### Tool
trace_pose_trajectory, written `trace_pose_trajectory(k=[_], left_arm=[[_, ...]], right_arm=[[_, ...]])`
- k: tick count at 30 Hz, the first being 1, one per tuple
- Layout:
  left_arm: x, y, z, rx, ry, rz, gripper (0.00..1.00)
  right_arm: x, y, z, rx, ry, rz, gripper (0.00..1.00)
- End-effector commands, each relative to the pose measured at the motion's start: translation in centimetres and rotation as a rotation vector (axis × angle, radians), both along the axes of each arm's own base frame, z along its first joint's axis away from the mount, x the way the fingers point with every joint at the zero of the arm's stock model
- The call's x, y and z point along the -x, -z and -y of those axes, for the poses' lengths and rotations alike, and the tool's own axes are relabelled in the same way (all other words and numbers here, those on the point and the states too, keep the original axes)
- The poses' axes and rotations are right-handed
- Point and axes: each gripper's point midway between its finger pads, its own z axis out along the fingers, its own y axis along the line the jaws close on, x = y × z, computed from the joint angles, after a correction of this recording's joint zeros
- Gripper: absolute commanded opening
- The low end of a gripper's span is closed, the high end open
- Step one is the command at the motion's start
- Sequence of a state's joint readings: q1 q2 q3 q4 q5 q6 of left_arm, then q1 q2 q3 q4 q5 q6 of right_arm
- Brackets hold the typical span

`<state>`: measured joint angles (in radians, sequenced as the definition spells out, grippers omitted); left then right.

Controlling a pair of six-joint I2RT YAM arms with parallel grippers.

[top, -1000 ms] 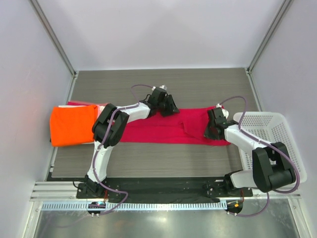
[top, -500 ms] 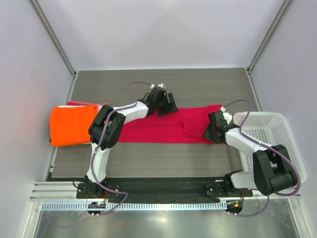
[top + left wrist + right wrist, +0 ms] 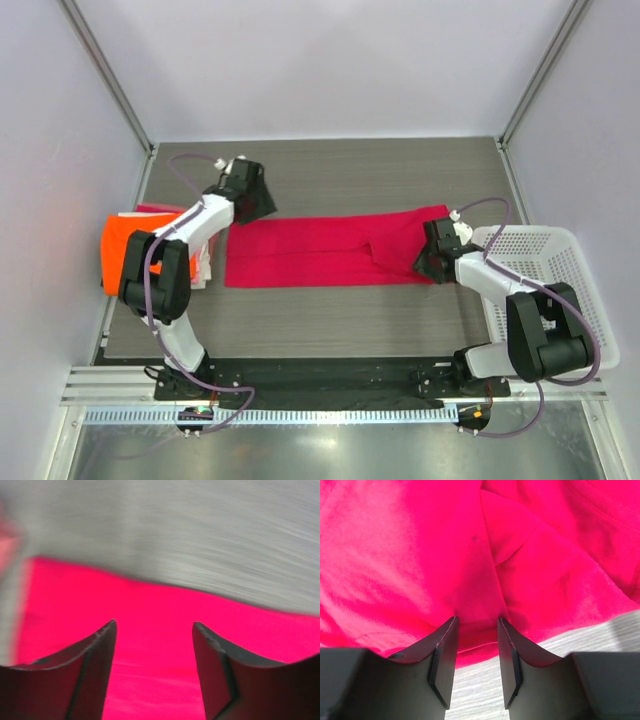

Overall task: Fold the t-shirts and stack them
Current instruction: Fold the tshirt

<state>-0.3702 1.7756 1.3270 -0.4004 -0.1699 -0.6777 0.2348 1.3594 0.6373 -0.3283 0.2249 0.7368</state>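
Red t-shirt [image 3: 320, 252]: long strip mid-frame, further folds and stacking remain | orange t-shirt [image 3: 125, 255]: folded, frame left | left gripper [image 3: 155, 625], right gripper [image 3: 477, 622]: jaws apart, empty

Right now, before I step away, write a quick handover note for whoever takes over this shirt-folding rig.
Left gripper: open, above the red shirt at its far left corner, holding nothing.
Right gripper: open, at the shirt's right end.
The red shirt lies as a long band across the table. The orange shirt is folded at the left, with pale cloth at its edge.
Done: lengthwise fold. To do: fold the band shorter, stack it.
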Motion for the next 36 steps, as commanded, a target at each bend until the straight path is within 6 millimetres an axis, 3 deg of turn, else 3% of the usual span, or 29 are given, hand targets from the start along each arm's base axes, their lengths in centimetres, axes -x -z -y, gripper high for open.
trace_pose_trajectory(k=[1,2,4,5,11,14,15,17,19,20,22,23,24,27,28,31,32,33,34,35,36], left_arm=[[3.4,5.3,-3.6,0.033,-0.05,-0.18,0.61],[4.6,6.9,-3.8,0.052,-0.053,-0.215,0.59],[4.4,7.5,-4.4,0.084,-0.079,-0.189,0.58],[5.3,8.6,-5.1,0.098,-0.111,-0.215,0.57],[7.0,10.6,-4.6,0.182,-0.128,-0.253,0.55],[8.9,11.8,-4.6,0.194,-0.127,-0.289,0.56],[9.6,12.2,-4.5,0.197,-0.122,-0.302,0.55],[12.5,13.2,-3.9,0.193,-0.09,-0.348,0.54],[16.0,13.7,-3.8,0.157,-0.08,-0.361,0.55],[17.4,13.9,-2.8,0.122,-0.044,-0.353,0.55],[21.4,14.2,-1.5,0.127,0.011,-0.37,0.56],[22.6,14.4,-1.4,0.122,0.017,-0.367,0.56],[23.8,14.6,-1.2,0.12,0.018,-0.369,0.56],[27.8,14.6,0.6,0.171,0.052,-0.352,0.56],[29.7,14.5,2.0,0.194,0.074,-0.358,0.56],[31.9,13.9,3.9,0.226,0.088,-0.31,0.56],[34.0,13.5,5.8,0.256,0.128,-0.319,0.57],[34.2,12.2,7.8,0.283,0.153,-0.289,0.58],[34.2,11.5,8.9,0.285,0.169,-0.244,0.59],[35.8,10.5,10.9,0.294,0.237,-0.234,0.62],[36.0,9.2,13.4,0.309,0.266,-0.222,0.65]], right_arm=[[-0.5,0.6,0.8,0.01,0.034,-0.026,0.42],[-0.8,0.5,0.8,0.004,0.036,-0.022,0.41],[-1.6,0.3,1.0,0.0,0.048,-0.02,0.4],[-1.8,0.4,1.1,-0.003,0.052,-0.024,0.4],[-4.6,0.7,2.7,-0.01,0.101,-0.038,0.37],[-6.9,0.7,3.4,-0.019,0.121,-0.039,0.36],[-8.6,-0.3,3.3,-0.021,0.11,-0.006,0.35],[-9.9,0.2,3.1,-0.023,0.096,-0.019,0.35],[-12.4,-0.9,2.8,-0.029,0.091,0.021,0.36],[-13.0,0.1,2.5,-0.039,0.082,0.0,0.36],[-16.5,-0.7,1.4,-0.075,0.048,0.035,0.36],[-16.2,0.8,1.1,-0.084,0.038,0.0,0.36],[-18.1,-0.2,0.5,-0.099,0.025,0.034,0.36],[-21.0,0.6,-2.0,-0.125,-0.029,0.044,0.38],[-21.6,1.2,-2.6,-0.125,-0.046,0.039,0.38],[-24.1,2.3,-5.9,-0.148,-0.113,0.042,0.39],[-24.8,2.4,-6.7,-0.149,-0.132,0.047,0.4],[-26.4,1.6,-7.5,-0.15,-0.146,0.081,0.42],[-26.2,3.1,-9.1,-0.171,-0.185,0.048,0.43],[-26.6,3.5,-9.6,-0.168,-0.193,0.045,0.44],[-27.9,2.4,-10.3,-0.165,-0.2,0.071,0.49]])
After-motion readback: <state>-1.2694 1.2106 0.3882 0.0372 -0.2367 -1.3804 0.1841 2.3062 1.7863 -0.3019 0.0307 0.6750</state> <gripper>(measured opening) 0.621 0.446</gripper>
